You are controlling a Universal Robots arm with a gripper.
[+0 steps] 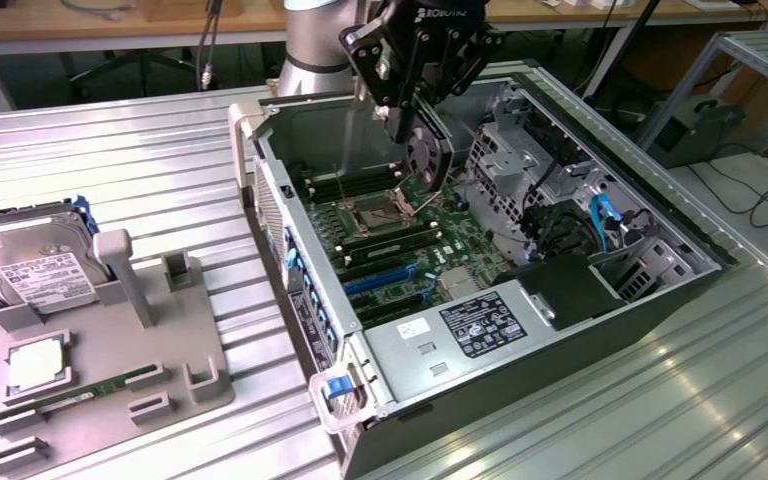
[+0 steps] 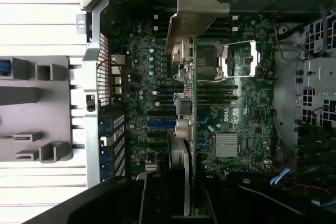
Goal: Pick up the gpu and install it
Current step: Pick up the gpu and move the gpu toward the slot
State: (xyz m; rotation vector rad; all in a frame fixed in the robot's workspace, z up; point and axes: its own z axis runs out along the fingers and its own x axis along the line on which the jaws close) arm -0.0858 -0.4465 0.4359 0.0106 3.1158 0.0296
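Pincer (image 1: 411, 120) grasps the gpu (image 1: 427, 160) edge-on over the open computer case (image 1: 491, 420); seemingly held upright to meet the motherboard (image 2: 236, 114) slots.

The gripper (image 2: 181, 187) grips the gpu (image 2: 188, 77) edge-on. Its silver bracket (image 2: 195, 9) juts ahead, with the motherboard (image 2: 236, 114) beneath the gripper.

The arm (image 1: 315, 45) is a smooth, rounded silver-grey tube. Its gripper (image 1: 418, 125) is black, built of angular linked bars, with white lettering.
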